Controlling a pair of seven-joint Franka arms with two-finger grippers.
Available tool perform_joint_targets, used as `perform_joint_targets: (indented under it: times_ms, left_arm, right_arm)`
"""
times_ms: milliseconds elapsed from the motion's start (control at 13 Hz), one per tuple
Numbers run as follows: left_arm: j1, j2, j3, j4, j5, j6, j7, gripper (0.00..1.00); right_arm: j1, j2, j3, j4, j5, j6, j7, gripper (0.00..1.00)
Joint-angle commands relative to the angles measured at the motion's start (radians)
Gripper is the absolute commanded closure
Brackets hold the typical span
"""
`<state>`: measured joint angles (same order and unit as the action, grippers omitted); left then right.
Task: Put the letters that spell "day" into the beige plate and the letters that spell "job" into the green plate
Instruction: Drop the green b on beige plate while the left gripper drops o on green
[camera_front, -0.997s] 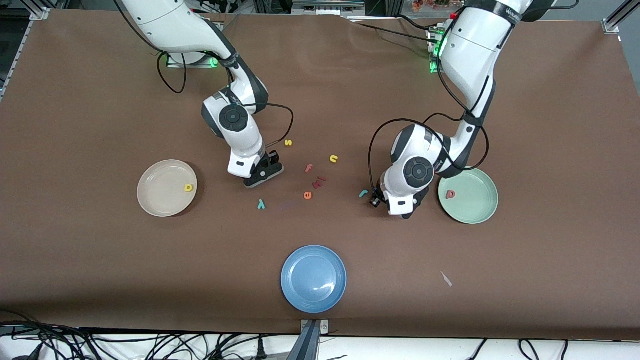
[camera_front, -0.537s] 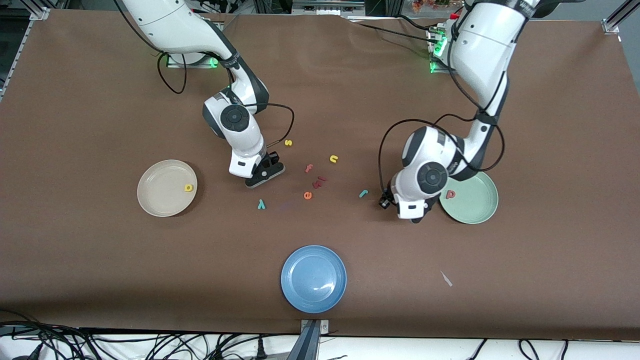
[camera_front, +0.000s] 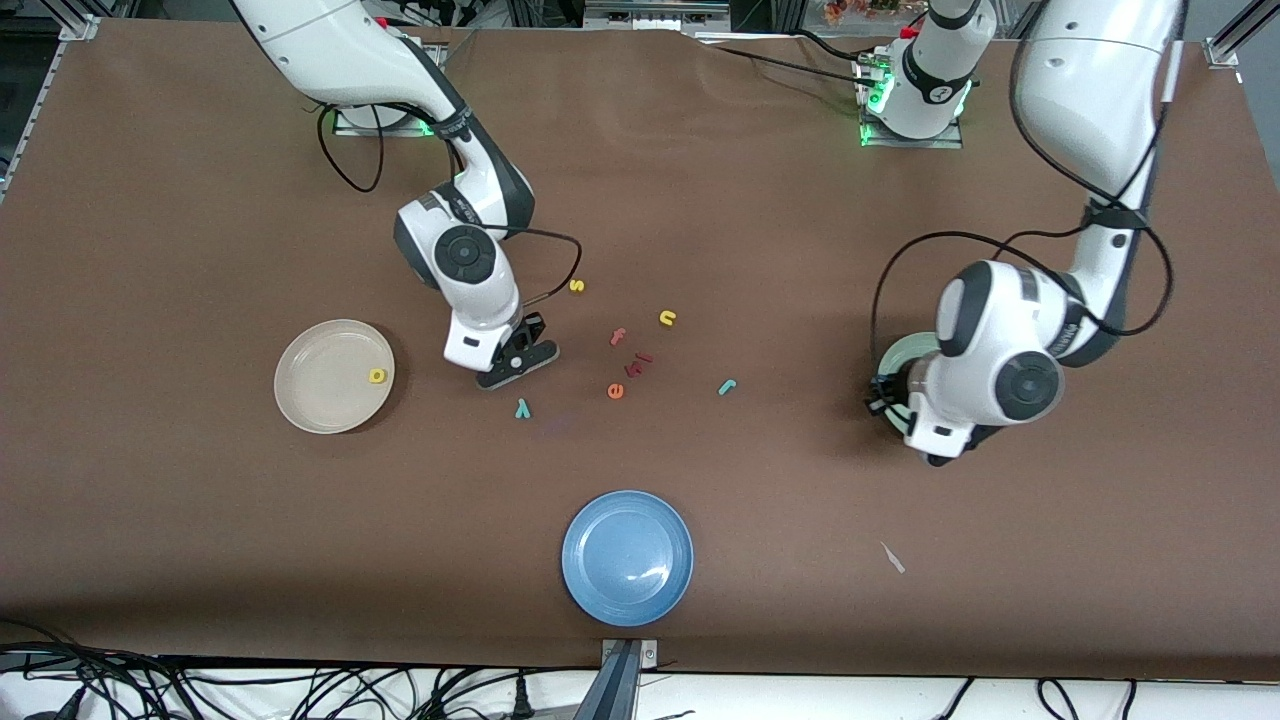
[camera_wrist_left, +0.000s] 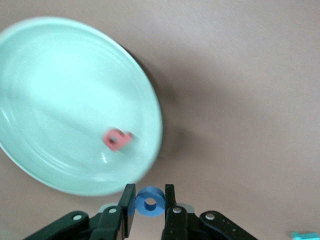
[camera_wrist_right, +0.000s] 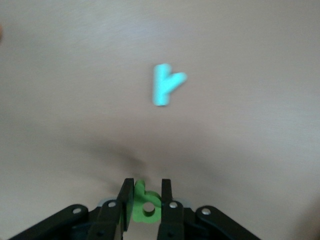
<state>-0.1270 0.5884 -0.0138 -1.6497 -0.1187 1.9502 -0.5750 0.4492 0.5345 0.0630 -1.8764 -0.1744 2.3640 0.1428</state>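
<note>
Left gripper (camera_wrist_left: 149, 204) had jaws clamped on the blue o (camera_wrist_left: 149, 202), hovering by the green plate's (camera_wrist_left: 60, 80) rim, red b (camera_wrist_left: 116, 139) inside. Right gripper (camera_wrist_right: 147, 204) pinched the green d (camera_wrist_right: 144, 207) above the desk; beige plate (camera_front: 320, 400) lay toward its end.

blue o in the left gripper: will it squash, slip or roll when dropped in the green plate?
The blue o looks like thick foam, pinched across its ring by the left gripper, so it probably gives slightly but springs back. It seems very light, so likely no slipping. Dropped on edge into the green plate it might roll briefly, then tip flat like the red b.
</note>
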Motion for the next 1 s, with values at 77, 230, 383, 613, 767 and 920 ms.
perform_joint_targets:
  times_ms: [77, 230, 383, 613, 767, 920]
  left_arm:
    - [0.156, -0.010, -0.012, -0.044, 0.014, -0.022, 0.346, 0.98]
    - [0.171, 0.002, -0.012, -0.058, 0.014, -0.013, 0.385, 0.85]
    - [0.175, 0.004, -0.012, -0.055, 0.014, -0.014, 0.383, 0.00]
    - [0.150, -0.005, -0.031, -0.038, 0.013, -0.022, 0.292, 0.00]
    - [0.106, -0.007, -0.064, -0.024, 0.008, -0.023, 0.125, 0.00]
    - [0.032, -0.001, -0.092, 0.005, -0.004, -0.020, -0.079, 0.00]
  right_arm:
    - [-0.104, -0.077, -0.035, 0.000, -0.002, -0.130, -0.213, 0.99]
    - [-0.107, -0.103, -0.086, -0.030, -0.002, -0.147, -0.262, 0.99]
    - [-0.116, -0.128, -0.147, -0.075, 0.009, -0.134, -0.345, 0.98]
    - [-0.164, -0.139, -0.195, -0.139, 0.127, -0.076, -0.518, 0.96]
    - [-0.176, -0.131, -0.221, -0.182, 0.130, -0.002, -0.548, 0.68]
    - [-0.198, -0.125, -0.221, -0.181, 0.203, -0.006, -0.546, 0.00]
